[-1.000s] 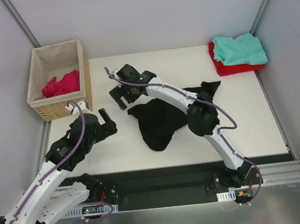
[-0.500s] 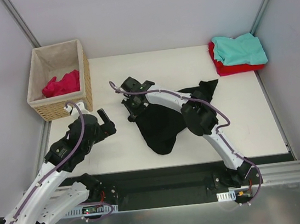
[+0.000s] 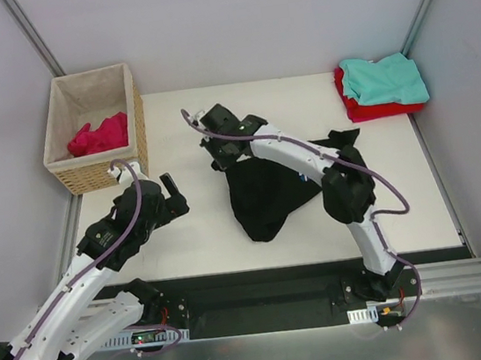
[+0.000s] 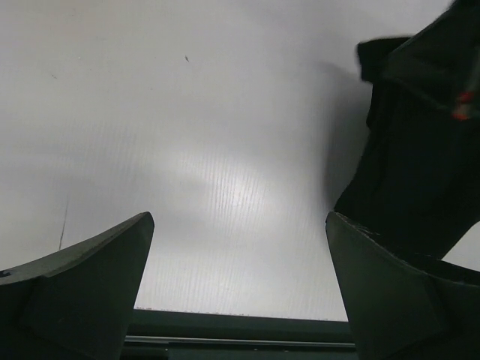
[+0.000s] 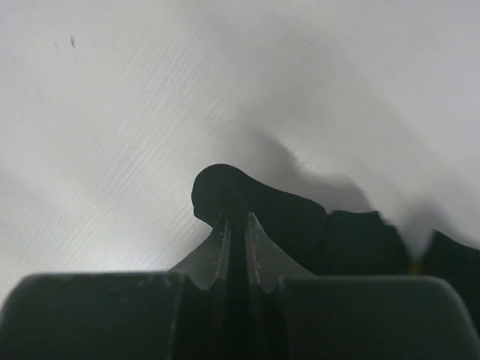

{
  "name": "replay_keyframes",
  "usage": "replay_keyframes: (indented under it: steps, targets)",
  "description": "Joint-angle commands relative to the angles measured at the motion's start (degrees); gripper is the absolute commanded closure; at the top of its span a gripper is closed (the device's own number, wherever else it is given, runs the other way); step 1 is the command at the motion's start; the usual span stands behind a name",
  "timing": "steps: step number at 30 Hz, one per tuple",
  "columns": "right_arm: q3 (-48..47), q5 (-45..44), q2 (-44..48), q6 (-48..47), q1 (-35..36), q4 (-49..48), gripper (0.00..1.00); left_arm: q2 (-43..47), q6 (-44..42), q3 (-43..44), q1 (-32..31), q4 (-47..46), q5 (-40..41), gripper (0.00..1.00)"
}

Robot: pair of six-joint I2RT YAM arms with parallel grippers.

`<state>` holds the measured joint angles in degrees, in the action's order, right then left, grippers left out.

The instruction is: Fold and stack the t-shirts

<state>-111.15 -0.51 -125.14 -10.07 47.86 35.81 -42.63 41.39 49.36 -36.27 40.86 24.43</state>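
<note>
The black t-shirt (image 3: 265,199) lies crumpled in the middle of the table. My right gripper (image 3: 227,161) (image 5: 236,219) is at its far left corner, shut on a pinched fold of the black cloth (image 5: 285,217). Left of the shirt, my left gripper (image 3: 158,189) (image 4: 238,219) hovers open over bare table with nothing between its fingers; the black t-shirt (image 4: 412,172) hangs at the right of its view. A teal t-shirt (image 3: 382,77) rests folded on a red one (image 3: 363,111) at the far right corner. The pink t-shirt (image 3: 97,135) lies in the basket.
The wicker basket (image 3: 67,174) stands at the far left corner of the table (image 3: 185,232). Grey walls and metal frame posts enclose the table on three sides. The right arm's links reach across the black shirt.
My right gripper has shut on the black shirt's corner and shifted slightly right, drawing the cloth with it. The left arm has barely moved.
</note>
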Motion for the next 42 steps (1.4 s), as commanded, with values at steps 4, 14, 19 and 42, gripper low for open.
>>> replay_keyframes:
  steps: [4, 14, 19, 42]
  targets:
    - [-12.50, -15.21, 20.70, -7.77, -0.13, 0.75, 0.99, -2.98, -0.34, 1.18, 0.41, -4.03, -2.19, 0.01]
    - [-10.78, -23.65, 36.43, -11.39, 0.66, 3.57, 0.99, -5.79, -0.87, 1.96, 0.41, -7.28, -4.56, 0.01]
    - [22.33, -29.01, 48.22, -4.63, 0.22, -5.72, 0.99, -7.02, -1.31, 2.67, 0.41, -8.95, -5.97, 0.01]
    - [39.97, -31.05, 49.65, 3.92, -4.18, -4.60, 0.04, -21.17, -8.08, 10.48, 0.41, -13.26, -5.35, 0.01]
